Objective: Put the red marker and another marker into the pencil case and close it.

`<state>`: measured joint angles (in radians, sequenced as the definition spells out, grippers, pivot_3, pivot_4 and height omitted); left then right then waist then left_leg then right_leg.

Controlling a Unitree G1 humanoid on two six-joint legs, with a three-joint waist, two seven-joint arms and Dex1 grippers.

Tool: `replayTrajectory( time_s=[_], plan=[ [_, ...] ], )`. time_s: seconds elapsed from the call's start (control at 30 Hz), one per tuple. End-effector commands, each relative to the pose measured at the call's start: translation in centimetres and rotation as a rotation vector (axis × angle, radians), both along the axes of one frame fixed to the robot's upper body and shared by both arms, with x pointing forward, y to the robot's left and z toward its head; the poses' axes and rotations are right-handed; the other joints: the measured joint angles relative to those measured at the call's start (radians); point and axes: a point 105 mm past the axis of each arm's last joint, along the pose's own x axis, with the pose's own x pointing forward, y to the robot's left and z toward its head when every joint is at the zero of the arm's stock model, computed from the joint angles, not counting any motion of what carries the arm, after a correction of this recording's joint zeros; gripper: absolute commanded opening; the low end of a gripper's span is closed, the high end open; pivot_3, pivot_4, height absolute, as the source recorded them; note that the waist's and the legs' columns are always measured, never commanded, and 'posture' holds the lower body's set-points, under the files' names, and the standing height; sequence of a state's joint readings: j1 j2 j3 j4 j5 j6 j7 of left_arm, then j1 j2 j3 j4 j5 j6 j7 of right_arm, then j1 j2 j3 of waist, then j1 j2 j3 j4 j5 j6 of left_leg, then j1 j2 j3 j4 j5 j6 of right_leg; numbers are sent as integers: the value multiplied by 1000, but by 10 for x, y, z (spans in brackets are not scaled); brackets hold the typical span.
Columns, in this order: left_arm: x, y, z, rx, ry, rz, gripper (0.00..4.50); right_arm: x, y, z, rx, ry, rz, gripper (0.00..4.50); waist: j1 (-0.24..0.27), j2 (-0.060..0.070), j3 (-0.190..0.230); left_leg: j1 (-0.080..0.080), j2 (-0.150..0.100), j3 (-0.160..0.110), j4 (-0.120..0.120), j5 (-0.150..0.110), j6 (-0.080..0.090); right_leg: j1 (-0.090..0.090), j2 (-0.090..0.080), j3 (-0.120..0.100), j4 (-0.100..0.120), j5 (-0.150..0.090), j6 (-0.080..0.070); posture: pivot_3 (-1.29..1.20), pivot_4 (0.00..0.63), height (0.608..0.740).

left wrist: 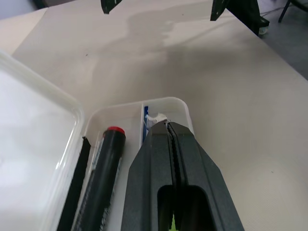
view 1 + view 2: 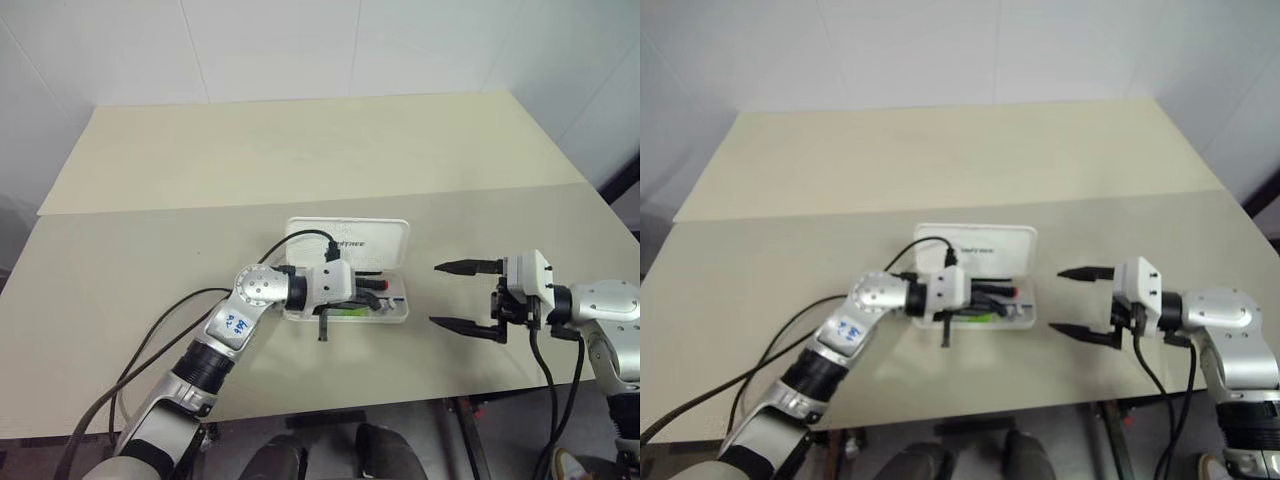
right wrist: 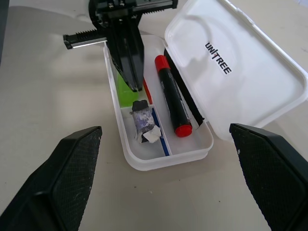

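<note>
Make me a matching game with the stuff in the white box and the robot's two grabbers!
Things:
1. red marker
2. green marker
3. left gripper
4. right gripper

States:
A. open, beside the case over the table
B. lying in the case next to the lid hinge
C. shut, reaching down into the pencil case
D. lying in the case under the black fingers

Pairs: 1-B, 2-D, 3-C, 4-A

A pale beige table (image 2: 300, 150) carries the things. Only the open white pencil case (image 2: 395, 240) lies directly on it, near the front edge, roughly midway between the side edges.
</note>
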<state>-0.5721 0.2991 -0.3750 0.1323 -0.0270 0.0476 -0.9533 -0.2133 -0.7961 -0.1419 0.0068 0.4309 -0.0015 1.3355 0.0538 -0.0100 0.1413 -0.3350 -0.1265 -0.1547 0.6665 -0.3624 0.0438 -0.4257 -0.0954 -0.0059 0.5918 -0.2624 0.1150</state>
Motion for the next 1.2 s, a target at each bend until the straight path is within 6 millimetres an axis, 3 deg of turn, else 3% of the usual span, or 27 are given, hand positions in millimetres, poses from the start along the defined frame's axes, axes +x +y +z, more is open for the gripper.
replayTrajectory(
  time_s=[0.03, 0.6, 0.77, 0.97, 1.2],
  plan=[
    [2, -7, 6, -3, -50, -9, 55, -2, -3, 15, 12, -68, -10, 4500, 0, 0, 0, 0, 0, 0, 0, 0, 0, 0, 0, 0, 0, 0, 0, 0, 150, 740],
    [5, -34, 2, 55, -69, -64, 55, -4, -4, 19, 17, -95, -35, 4500, 0, 0, 0, 0, 0, 0, 1, 0, 0, 1, 0, 0, 0, 0, 1, 0, 150, 740],
    [2, -33, 17, -24, -73, -73, 55, -3, -3, 19, 20, -98, -38, 4500, 0, 0, 0, 0, 0, 0, 1, 0, 0, 0, 0, 0, 0, 0, 1, 0, 150, 740],
    [2, -12, 37, -122, -88, -41, 55, 0, 0, 17, 29, -92, -34, 4500, 0, 0, 0, 0, 0, 0, 1, 0, 0, 0, 0, 0, 0, 0, 1, 0, 150, 740],
    [-1, 39, 58, -222, -147, 49, 55, 6, 2, 13, 37, -87, -22, 4500, -4, 0, 0, 0, 0, 0, 1, 0, 0, 0, 0, 0, 0, 0, 1, 0, 150, 740]
  ],
)
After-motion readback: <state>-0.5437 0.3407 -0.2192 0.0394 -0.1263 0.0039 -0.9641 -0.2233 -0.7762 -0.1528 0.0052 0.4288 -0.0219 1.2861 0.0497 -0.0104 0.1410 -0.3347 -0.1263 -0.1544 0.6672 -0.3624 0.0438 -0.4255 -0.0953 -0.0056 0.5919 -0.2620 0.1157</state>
